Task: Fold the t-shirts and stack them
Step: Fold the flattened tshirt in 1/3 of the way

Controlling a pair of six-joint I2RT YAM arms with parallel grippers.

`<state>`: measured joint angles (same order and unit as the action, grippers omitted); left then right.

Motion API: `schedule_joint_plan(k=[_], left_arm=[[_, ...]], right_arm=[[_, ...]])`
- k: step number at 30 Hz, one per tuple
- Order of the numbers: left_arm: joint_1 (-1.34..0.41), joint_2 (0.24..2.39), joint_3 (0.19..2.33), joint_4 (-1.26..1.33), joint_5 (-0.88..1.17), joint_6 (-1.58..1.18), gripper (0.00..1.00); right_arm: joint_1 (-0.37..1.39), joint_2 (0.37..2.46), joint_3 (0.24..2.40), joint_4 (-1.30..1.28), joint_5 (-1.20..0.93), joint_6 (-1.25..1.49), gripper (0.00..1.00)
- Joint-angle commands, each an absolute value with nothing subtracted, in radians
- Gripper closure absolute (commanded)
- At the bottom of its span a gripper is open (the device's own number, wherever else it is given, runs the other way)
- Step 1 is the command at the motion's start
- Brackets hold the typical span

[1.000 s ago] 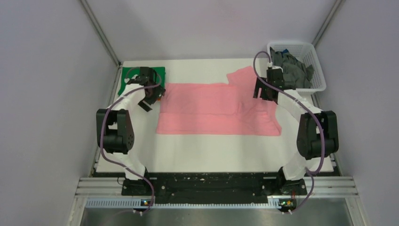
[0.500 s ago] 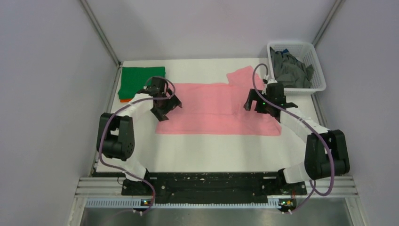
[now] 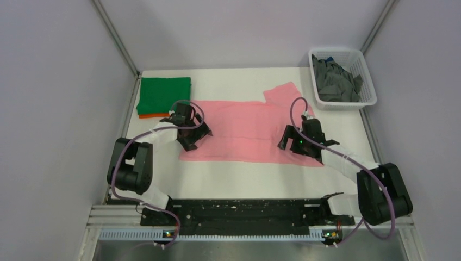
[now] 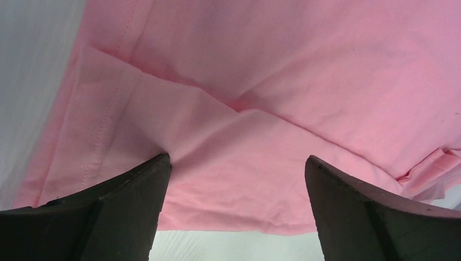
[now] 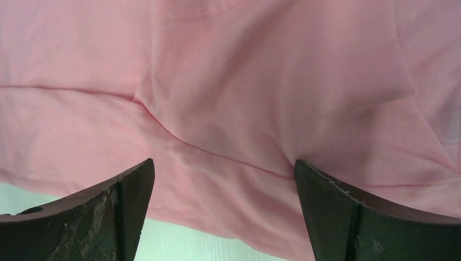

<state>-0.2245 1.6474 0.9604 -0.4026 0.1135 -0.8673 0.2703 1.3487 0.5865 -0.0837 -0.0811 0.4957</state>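
Observation:
A light pink t-shirt lies spread across the middle of the white table, one sleeve pointing to the back right. It fills the left wrist view and the right wrist view. My left gripper is open, low over the shirt's near left corner. My right gripper is open, low over the shirt's near right part. Both straddle cloth close to the near hem. A folded green t-shirt lies on an orange one at the back left. Dark grey t-shirts fill the basket.
A white plastic lattice basket stands at the back right corner. Grey walls close in the table on the left, right and back. A bare strip of white table lies between the shirt's near hem and the arm bases.
Both arms have swung from the shirt's far corners toward me, down to its near edge. The near edge of the pink shirt has shifted slightly and the far right sleeve is uncovered.

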Motion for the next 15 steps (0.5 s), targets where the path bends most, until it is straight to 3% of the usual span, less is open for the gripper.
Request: schedule_joint_plan(k=[1,8,15], left_arm=[[-0.262,1.528,0.768,-0.464,0.070,-0.898,0.01],[-0.352,1.300,0.562,-0.519,0.021,-0.996,0.01],[-0.422,1.134,0.485,-0.624,-0.034,-1.088,0.01]], right_arm=[[0.314,1.185,0.467,-0.323,-0.017,0.597,0.01],[0.337,0.851,0.348,-0.505,-0.047,0.716,0.01],[0.358,0.747,0.363,-0.601,-0.037,0.768,0.01]])
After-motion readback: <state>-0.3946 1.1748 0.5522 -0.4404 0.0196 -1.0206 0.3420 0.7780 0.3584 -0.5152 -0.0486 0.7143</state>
